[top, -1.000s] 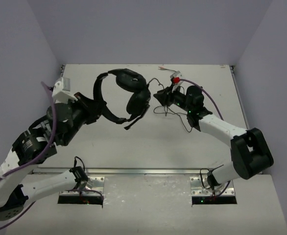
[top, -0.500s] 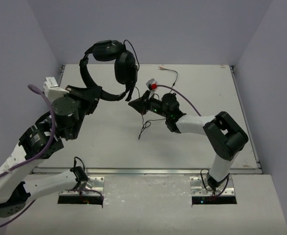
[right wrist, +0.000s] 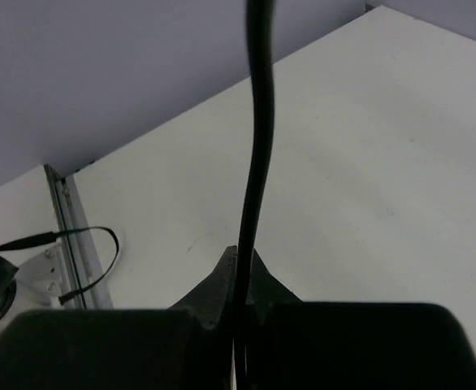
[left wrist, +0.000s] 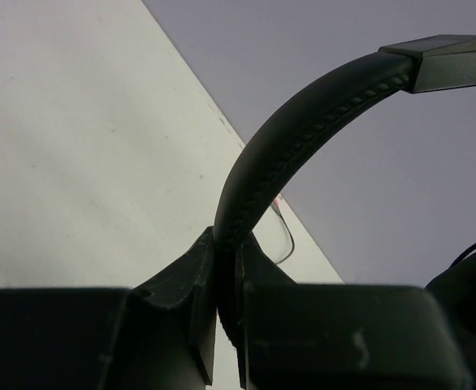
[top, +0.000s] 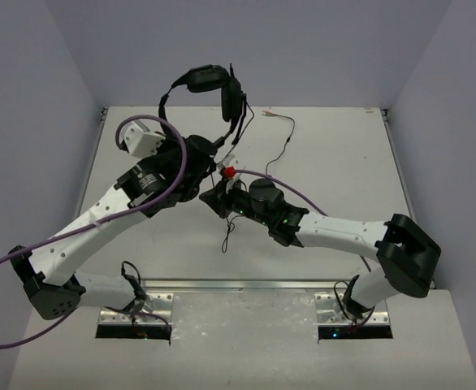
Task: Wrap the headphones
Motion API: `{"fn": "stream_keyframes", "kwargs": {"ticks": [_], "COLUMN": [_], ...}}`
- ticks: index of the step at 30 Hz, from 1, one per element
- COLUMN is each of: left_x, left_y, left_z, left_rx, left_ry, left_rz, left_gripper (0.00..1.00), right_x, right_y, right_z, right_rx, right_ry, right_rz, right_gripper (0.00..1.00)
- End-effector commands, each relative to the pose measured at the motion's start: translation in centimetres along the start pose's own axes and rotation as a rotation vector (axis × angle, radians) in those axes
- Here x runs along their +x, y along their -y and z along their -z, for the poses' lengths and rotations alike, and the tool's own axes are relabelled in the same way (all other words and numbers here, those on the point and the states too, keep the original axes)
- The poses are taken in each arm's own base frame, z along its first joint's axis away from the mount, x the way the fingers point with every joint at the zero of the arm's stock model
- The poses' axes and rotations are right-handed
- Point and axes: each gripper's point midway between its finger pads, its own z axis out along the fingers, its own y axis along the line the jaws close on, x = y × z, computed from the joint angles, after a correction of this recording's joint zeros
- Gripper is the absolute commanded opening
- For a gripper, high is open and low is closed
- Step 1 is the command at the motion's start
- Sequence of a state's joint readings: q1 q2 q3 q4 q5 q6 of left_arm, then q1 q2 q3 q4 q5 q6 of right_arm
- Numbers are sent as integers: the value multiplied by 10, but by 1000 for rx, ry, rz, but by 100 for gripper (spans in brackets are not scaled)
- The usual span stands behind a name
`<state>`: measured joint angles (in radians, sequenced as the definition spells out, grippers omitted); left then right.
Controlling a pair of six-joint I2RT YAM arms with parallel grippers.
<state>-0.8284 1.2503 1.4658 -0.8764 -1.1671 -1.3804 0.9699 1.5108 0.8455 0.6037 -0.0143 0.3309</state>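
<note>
I've the headphones (top: 208, 80) aloft over the tabletop's (top: 344, 154) far side, left pincer (left wrist: 226, 272) clamped on the stiff headband (left wrist: 303, 122), right pincer (right wrist: 240, 280) nipping the limp, thin cable (right wrist: 259, 146), which I judge wants gentle tension.

headphones (left wrist: 303, 122): cropped at right edge | cable (right wrist: 257, 122): exits top edge

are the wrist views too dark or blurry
Left wrist: left gripper nearly black, headband stitching sharp. Right wrist: cable soft near the lens, right gripper a silhouette. Top external: even light, no glare.
</note>
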Motion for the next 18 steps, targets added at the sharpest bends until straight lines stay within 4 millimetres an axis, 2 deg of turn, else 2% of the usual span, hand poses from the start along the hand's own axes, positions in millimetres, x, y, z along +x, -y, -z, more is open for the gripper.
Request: {"fn": "stream_keyframes", "kwargs": {"ticks": [1, 3, 4, 6, 9, 10, 12, 15, 16, 18], "left_x": [-33, -27, -23, -26, -18, -14, -8, -9, -11, -17], "left_y": [3, -4, -11, -16, -24, -29, -30, -29, -29, -31], "left_z": [-23, -44, -50, -55, -60, -63, -64, -62, -62, -63], "left_rx": [-49, -88, -104, -117, -138, -148, -146, -129, -127, -139], "left_ry": [139, 103, 107, 138, 148, 141, 103, 90, 99, 134], "left_rz": [155, 163, 152, 137, 113, 108, 127, 126, 117, 90], "left_gripper": [0, 0, 0, 0, 1, 0, 1, 0, 0, 0], "right_x": [8, 18, 14, 17, 28, 23, 24, 40, 45, 42], "right_y": [-3, -8, -8, -8, -24, -25, -16, 20, 21, 11], "right_z": [10, 14, 16, 20, 30, 30, 32, 42, 45, 52], "right_rx": [19, 2, 7, 4, -96, -103, -57, 101, 100, 55], "right_ry": [-91, -145, -149, -182, -273, -271, -280, -342, -353, -340], "right_rz": [71, 92, 97, 115, 131, 137, 162, 195, 197, 181], "right_gripper": [1, 1, 1, 1, 1, 1, 1, 1, 1, 1]}}
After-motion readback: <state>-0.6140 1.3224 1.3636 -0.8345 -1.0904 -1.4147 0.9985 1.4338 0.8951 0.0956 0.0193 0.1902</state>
